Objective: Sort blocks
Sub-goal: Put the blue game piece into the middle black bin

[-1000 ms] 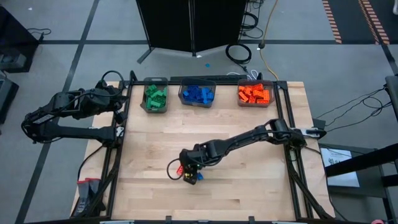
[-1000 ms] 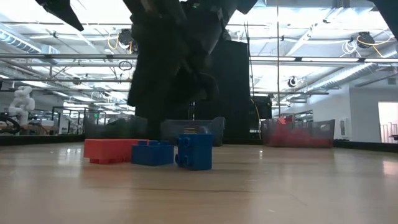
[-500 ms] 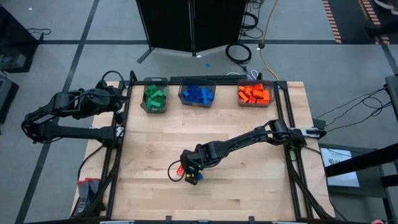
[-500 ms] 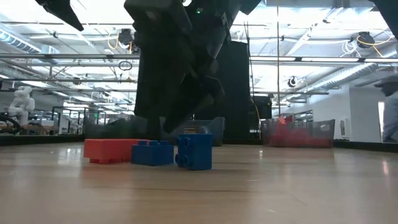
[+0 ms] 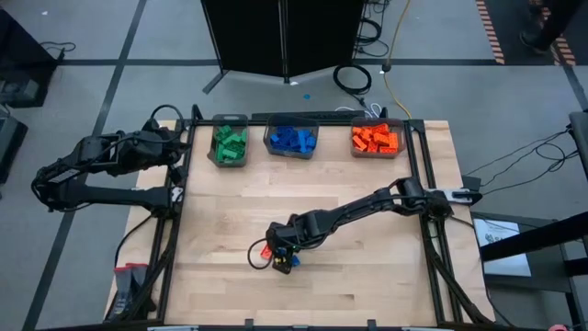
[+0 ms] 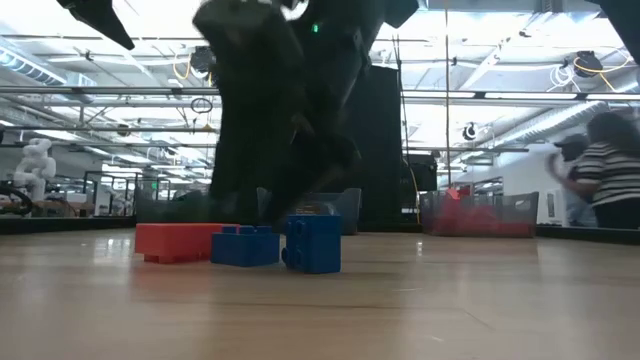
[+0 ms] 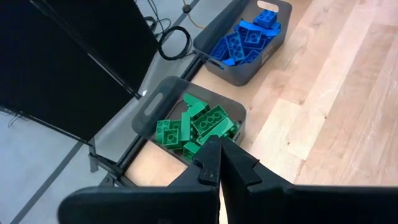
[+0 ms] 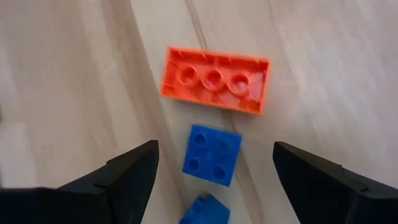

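Observation:
Three blocks lie on the table near its middle front: an orange-red long block point(image 8: 216, 81), a blue square block point(image 8: 212, 154) and a second blue block point(image 8: 204, 210). The low view shows them in a row: the orange-red block point(image 6: 180, 242), then the two blue blocks point(image 6: 245, 246) point(image 6: 313, 243). My right gripper point(image 8: 214, 149) hangs open over them, slanting down, with one finger on either side of the blue square block and clear of it. My left gripper point(image 7: 217, 168) waits shut at the table's far left, high beside the green bin point(image 7: 186, 118).
Three grey bins stand along the far edge: green blocks point(image 5: 230, 142), blue blocks point(image 5: 292, 140) and orange-red blocks point(image 5: 377, 140). Bare wood surrounds the three loose blocks. A person point(image 6: 600, 170) stands in the room beyond the table.
My right gripper has stayed over the three blocks and has spread its fingers wider. The blocks have kept their places. A person has come into the low view at the right.

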`<control>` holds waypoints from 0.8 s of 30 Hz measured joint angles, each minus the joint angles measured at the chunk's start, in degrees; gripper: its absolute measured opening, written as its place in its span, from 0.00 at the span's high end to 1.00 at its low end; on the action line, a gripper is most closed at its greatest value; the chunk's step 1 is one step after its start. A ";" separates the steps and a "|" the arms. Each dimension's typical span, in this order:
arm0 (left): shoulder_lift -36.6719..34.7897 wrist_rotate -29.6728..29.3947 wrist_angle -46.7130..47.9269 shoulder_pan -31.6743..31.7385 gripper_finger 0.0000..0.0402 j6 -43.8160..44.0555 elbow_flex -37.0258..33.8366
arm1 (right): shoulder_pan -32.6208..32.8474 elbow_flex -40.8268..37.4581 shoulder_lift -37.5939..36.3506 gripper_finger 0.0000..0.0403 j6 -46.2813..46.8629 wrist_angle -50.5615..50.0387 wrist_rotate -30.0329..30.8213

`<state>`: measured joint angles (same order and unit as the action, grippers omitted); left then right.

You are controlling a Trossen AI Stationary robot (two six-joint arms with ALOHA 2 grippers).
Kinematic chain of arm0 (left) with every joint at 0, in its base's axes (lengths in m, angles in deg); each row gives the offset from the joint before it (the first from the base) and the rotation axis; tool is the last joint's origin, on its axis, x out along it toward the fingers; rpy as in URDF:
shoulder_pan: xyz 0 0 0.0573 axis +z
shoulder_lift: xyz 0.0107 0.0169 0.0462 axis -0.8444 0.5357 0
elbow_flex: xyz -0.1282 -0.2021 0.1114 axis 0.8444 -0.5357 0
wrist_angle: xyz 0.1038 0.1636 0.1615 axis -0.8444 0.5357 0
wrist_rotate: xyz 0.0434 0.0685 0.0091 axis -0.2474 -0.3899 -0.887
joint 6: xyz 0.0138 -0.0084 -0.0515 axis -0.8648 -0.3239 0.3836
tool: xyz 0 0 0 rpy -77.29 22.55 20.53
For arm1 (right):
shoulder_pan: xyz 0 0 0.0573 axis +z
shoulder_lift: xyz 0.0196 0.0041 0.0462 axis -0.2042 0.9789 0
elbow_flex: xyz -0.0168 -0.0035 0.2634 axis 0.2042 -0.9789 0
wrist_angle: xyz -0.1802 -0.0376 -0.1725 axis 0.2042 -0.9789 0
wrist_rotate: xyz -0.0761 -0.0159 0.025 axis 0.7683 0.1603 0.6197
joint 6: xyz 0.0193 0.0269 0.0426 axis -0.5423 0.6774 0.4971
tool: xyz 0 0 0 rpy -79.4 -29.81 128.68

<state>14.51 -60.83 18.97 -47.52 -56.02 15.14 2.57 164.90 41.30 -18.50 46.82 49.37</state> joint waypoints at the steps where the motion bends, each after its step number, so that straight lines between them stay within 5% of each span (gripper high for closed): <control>1: 0.00 0.00 0.00 0.02 1.00 0.00 -0.02 | 0.02 -0.02 0.37 0.23 0.47 -0.18 -0.08; 24: -0.02 0.24 0.04 0.02 1.00 -1.38 -0.02 | 0.02 -0.04 3.02 0.24 1.30 1.50 -0.32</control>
<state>14.49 -60.59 19.02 -47.50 -57.40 15.12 2.59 164.85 44.32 -17.20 48.32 49.04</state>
